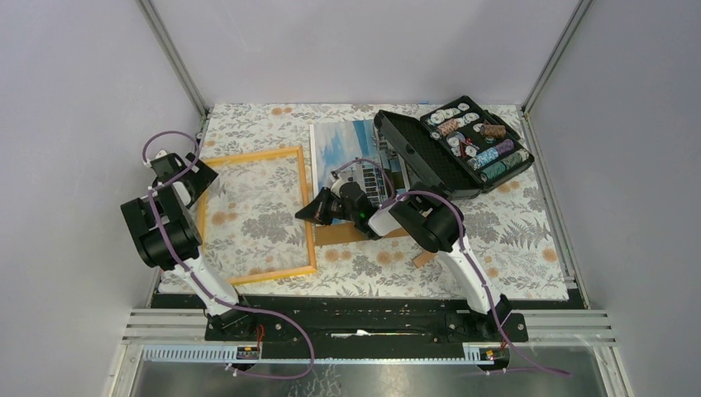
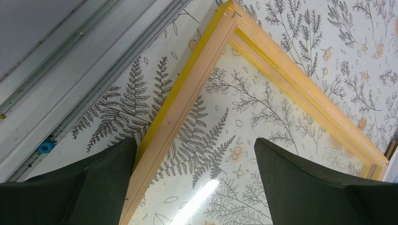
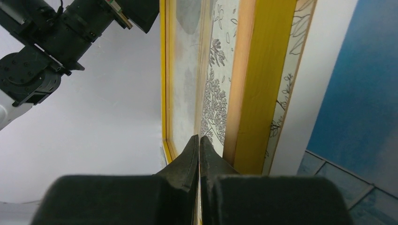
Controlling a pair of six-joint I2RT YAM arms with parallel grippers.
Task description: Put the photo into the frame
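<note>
The rectangular paper photo [image 1: 345, 149] of a white building under blue sky lies face up in the upper middle of the top view. It sits just right of the upper right corner of the thin orange-yellow rectangular frame [image 1: 252, 155]. Its right edge is overlapped by the open black case [image 1: 430, 157] of coloured round chips [image 1: 479, 145], and the right arm covers its lower part. The frame lies at left centre on the leaf-patterned tabletop [image 1: 512, 248], whose pattern shows through it. A brown board [image 1: 335, 234] peeks out below the photo, under the right arm.

The right hand [image 3: 199, 139] reaches left to the frame's right rail. Its fingers are pressed together with the tips at the rail's inner edge. Whether anything thin is pinched between them cannot be told.

The left hand [image 2: 195, 145] hangs over the frame's upper left corner with its fingers [image 2: 94, 187] spread wide. The left rail runs between them, close to the left finger.
</note>
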